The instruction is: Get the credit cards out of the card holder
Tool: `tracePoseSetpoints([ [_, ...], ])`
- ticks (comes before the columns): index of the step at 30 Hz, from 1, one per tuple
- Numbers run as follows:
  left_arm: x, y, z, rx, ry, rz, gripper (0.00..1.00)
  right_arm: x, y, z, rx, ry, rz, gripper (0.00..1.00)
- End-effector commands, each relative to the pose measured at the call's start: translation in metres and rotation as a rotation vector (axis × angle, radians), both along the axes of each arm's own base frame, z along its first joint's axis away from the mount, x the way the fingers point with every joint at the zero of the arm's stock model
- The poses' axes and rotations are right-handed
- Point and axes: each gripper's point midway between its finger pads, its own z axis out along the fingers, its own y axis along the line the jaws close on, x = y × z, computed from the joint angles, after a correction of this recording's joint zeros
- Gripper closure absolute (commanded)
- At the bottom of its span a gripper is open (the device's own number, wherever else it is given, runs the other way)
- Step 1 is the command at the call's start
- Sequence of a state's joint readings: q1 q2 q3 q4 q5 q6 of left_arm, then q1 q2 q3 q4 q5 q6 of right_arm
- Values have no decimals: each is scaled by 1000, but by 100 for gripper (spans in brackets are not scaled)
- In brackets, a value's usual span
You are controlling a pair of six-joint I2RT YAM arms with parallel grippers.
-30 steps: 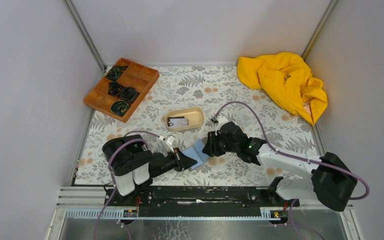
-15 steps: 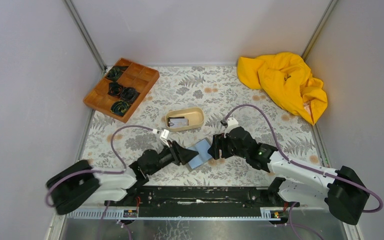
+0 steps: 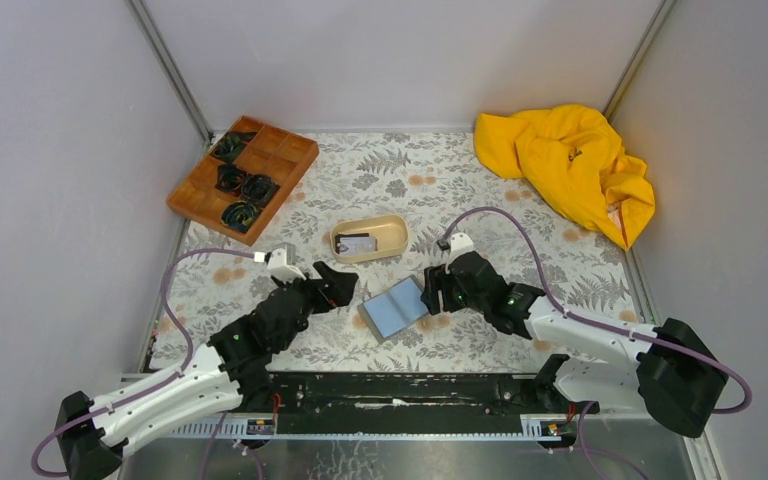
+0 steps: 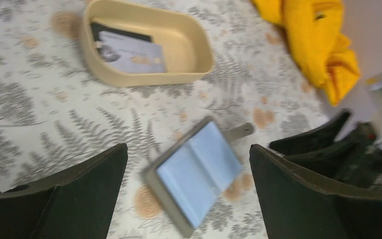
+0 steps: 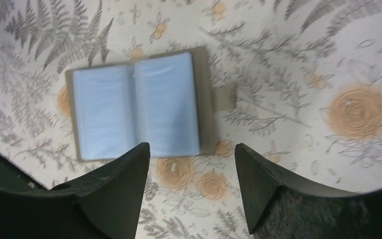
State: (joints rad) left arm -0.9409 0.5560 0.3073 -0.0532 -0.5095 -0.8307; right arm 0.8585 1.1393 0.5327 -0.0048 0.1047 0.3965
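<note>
Both claws have let go since a second ago. The left gripper (image 3: 334, 284) has swung back to the left and stands wide and empty, and the right gripper (image 3: 428, 296) is wide too, just beside the holder (image 3: 393, 307). It lies flat and open between them, pale inside up. No card shows in its pockets (the wrist views are blurred, so I won't swear to it). Just beyond, the tray (image 3: 398, 232) holds the cards (image 3: 357, 243), a grey one over a dark one. I judge the extraction finished or nearly so. Next I'd check the pockets closely, then retreat. Nothing blocks either arm: the brown tray (image 3: 243, 172) and yellow cloth (image 3: 565, 165) sit well apart at the back.
</note>
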Motion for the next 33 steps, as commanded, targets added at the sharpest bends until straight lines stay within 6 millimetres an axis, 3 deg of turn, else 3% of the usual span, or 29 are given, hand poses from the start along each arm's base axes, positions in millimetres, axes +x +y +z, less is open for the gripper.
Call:
tracePoseSetpoints([
  [1, 2, 40, -23, 182, 34, 131, 0, 44, -21, 18, -26, -174, -110, 29],
  [6, 8, 80, -20, 281, 42, 329, 0, 59, -52, 23, 11, -237, -255, 30],
  [8, 9, 92, -14, 276, 51, 405, 0, 61, -68, 19, -15, -260, -329, 37],
  [12, 16, 94, 5, 265, 35, 462, 0, 64, -85, 14, -56, -287, -404, 95],
  [13, 20, 93, 9, 267, 32, 470, 0, 64, -88, 14, -64, -291, -411, 100],
  [16, 34, 87, 15, 285, 35, 483, 0, 67, -101, 14, -94, -321, -469, 100],
  [17, 41, 83, 15, 288, 44, 479, 0, 68, -105, 15, -103, -328, -492, 92],
  [18, 48, 79, 13, 294, 60, 465, 0, 68, -108, 16, -108, -338, -506, 73],
  [19, 56, 74, 12, 282, 81, 442, 0, 69, -110, 17, -106, -349, -509, 62],
  [20, 64, 71, 7, 271, 108, 425, 0, 68, -108, 19, -95, -357, -496, 72],
  [21, 71, 68, 1, 252, 139, 408, 0, 67, -105, 19, -85, -361, -473, 95],
  [22, 78, 64, -9, 234, 176, 385, 0, 66, -102, 19, -76, -362, -454, 99],
  [24, 88, 54, -24, 193, 231, 327, 0, 65, -106, 20, -74, -372, -471, 98],
  [26, 92, 48, -38, 203, 260, 295, 0, 65, -118, 22, -88, -390, -525, 72],
  [27, 93, 47, -44, 218, 267, 287, 0, 65, -119, 22, -86, -395, -528, 71],
  [29, 92, 47, -58, 253, 283, 266, 0, 64, -115, 22, -82, -391, -499, 85],
  [31, 90, 46, -63, 267, 290, 247, 0, 64, -122, 21, -109, -381, -539, 69],
  [33, 89, 46, -63, 265, 274, 241, 0, 65, -128, 22, -113, -387, -579, 41],
])
